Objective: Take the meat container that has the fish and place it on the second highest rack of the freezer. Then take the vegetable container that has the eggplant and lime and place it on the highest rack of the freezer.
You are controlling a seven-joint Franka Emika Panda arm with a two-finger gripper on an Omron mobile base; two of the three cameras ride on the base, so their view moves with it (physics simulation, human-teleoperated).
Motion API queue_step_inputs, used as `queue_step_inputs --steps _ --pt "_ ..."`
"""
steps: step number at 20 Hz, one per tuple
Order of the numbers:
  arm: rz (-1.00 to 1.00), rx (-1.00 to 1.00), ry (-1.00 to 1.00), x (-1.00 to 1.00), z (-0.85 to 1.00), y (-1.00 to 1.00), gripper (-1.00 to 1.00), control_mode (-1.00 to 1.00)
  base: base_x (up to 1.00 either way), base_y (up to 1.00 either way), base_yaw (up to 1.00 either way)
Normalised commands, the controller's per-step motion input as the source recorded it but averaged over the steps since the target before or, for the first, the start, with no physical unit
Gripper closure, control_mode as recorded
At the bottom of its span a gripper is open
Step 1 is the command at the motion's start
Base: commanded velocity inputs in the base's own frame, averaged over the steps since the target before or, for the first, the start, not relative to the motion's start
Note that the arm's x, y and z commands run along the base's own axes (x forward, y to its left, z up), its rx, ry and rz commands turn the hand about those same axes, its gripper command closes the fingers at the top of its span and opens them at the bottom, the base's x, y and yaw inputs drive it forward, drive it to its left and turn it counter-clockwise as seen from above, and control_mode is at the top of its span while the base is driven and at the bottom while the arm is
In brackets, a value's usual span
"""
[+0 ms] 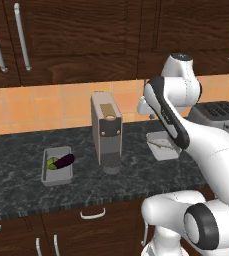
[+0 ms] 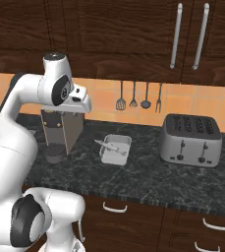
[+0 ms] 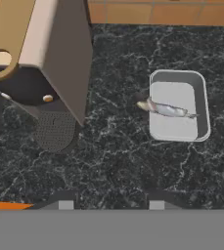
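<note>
The meat container (image 3: 202,105) is a shallow grey tray on the dark counter, and the slender silvery fish (image 3: 167,109) lies across it, its head over the tray's rim. It also appears to the right of the coffee machine as the meat container (image 1: 162,147) (image 2: 116,150). The vegetable container (image 1: 56,172) sits left of the machine and holds the dark purple eggplant (image 1: 64,160) and the yellow-green lime (image 1: 51,163). My gripper (image 3: 111,202) hangs high above the counter, left of the fish tray. It is open, with nothing between its tips. The freezer and its racks are out of view.
A tall coffee machine (image 1: 106,131) (image 3: 40,63) stands between the two trays, close beside my hand. A silver toaster (image 2: 190,139) sits to the right. Utensils (image 2: 138,98) hang on the tiled wall. Dark cabinets (image 1: 76,30) hang above the counter.
</note>
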Motion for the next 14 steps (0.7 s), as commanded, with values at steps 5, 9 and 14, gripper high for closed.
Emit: queue_step_inputs --steps 5,9,14 --pt "-0.14 0.06 -0.03 -0.38 -0.05 -0.52 -1.00 -1.00 0.00 0.00 0.00" --pt "-0.53 0.08 -0.01 -0.49 -0.49 -0.59 -1.00 -1.00 0.00 0.00 0.00" --pt "-0.61 0.16 0.00 -0.09 -0.69 -0.57 -1.00 -1.00 0.00 0.00 0.00"
